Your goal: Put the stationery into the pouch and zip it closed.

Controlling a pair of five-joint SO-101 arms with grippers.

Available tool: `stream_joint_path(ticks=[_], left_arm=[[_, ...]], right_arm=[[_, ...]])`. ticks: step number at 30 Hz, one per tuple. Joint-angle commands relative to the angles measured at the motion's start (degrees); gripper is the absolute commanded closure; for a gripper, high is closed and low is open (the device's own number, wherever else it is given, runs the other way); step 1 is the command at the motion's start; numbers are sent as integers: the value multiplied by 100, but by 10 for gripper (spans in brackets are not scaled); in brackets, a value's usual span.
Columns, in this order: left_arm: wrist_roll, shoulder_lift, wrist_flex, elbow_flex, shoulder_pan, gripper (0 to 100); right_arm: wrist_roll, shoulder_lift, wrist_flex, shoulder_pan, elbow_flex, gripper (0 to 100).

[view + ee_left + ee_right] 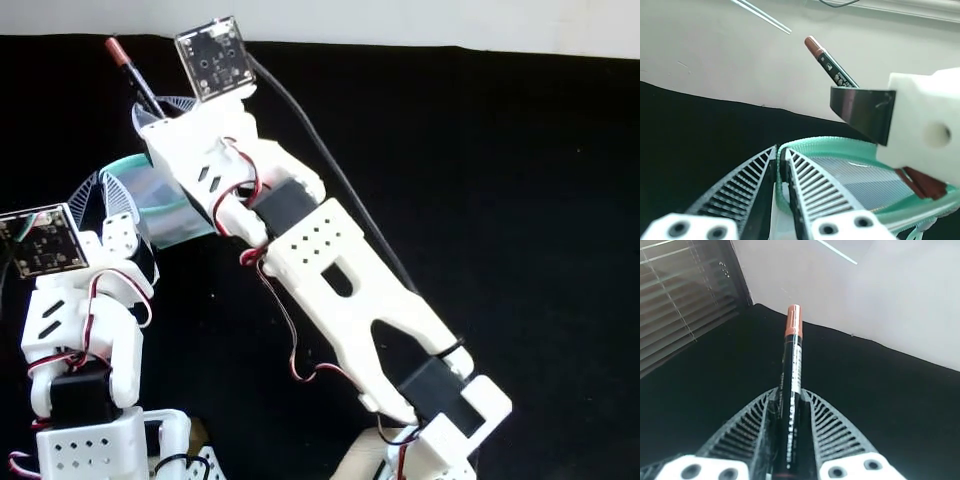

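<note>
A dark pen with a brown cap [792, 355] stands up between the fingers of my right gripper [790, 396], which is shut on it. In the high view this gripper [160, 108] hangs over the mint-green mesh pouch [165, 205] at the table's back left, the pen [133, 78] pointing up and away. My left gripper [781, 157] is shut on the pouch's green rim [810, 146], holding the mouth up. From the left wrist, the pen [832, 67] rises behind the right arm's white gripper body [925, 130], just above the pouch's mesh wall [860, 175].
A black cloth [500, 200] covers the table. The right arm's long white links [340, 290] cross the middle of the table diagonally, with a black cable [320, 150] trailing beside them. A pale wall [715, 45] runs behind the table's back edge.
</note>
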Motion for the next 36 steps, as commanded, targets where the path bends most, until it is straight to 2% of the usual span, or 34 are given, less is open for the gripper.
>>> stream_joint_path(ticks=[1,7,18,25,36], left_arm=[[70,444,79,479,101,993],[70,444,70,488,101,993],[70,444,70,497,101,993],[70,435,70,497,136,993],[70,435,70,505,136,993]], right_arm=[[-18,-57,-110,4,48,991],[-9,-136,-31,4,40,991],[607,-1543,1525,-119,66,991],[668,-2035,2519,-119,13,991],[1846,-2738,3864,-330,13,991]])
